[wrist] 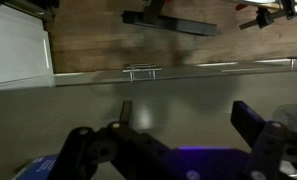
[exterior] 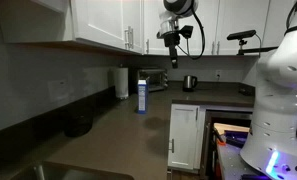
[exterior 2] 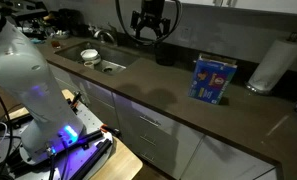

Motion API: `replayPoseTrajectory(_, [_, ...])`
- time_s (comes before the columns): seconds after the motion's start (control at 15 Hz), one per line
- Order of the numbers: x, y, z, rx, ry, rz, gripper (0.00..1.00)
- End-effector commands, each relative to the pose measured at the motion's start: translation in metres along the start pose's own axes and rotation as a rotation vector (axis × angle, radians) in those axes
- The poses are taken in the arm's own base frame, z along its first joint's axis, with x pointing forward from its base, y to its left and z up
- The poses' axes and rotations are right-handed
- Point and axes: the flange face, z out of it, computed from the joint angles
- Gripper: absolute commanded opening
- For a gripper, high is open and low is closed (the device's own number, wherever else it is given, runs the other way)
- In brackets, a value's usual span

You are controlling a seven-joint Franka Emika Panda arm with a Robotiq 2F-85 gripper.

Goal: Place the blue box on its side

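The blue box (exterior: 143,95) stands upright on the dark countertop, blue with a white upper part; it also shows in an exterior view (exterior 2: 213,80). My gripper (exterior: 171,45) hangs well above the counter, off to one side of the box and apart from it, as an exterior view (exterior 2: 151,35) also shows. In the wrist view the two fingers are spread wide with nothing between them (wrist: 188,120). The box is not clearly visible in the wrist view.
A white paper towel roll (exterior: 121,82) (exterior 2: 273,62) stands beside the box. A toaster oven (exterior: 154,78) and a kettle (exterior: 189,82) sit at the back. A sink (exterior 2: 113,65) with a bowl (exterior 2: 90,55) lies along the counter. Upper cabinets (exterior: 108,25) hang overhead.
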Motion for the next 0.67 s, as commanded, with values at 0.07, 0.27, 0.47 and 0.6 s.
replayPoseTrajectory(0.07, [0.000, 0.000, 0.000, 0.000, -0.001, 0.000, 1.00])
replayPoseTrajectory(0.27, [0.000, 0.000, 0.000, 0.000, -0.001, 0.000, 1.00])
replayPoseTrajectory(0.47, [0.019, 0.007, -0.008, -0.011, 0.057, 0.009, 1.00])
replayPoseTrajectory(0.6, [0.033, 0.013, -0.013, -0.034, 0.107, 0.015, 1.00])
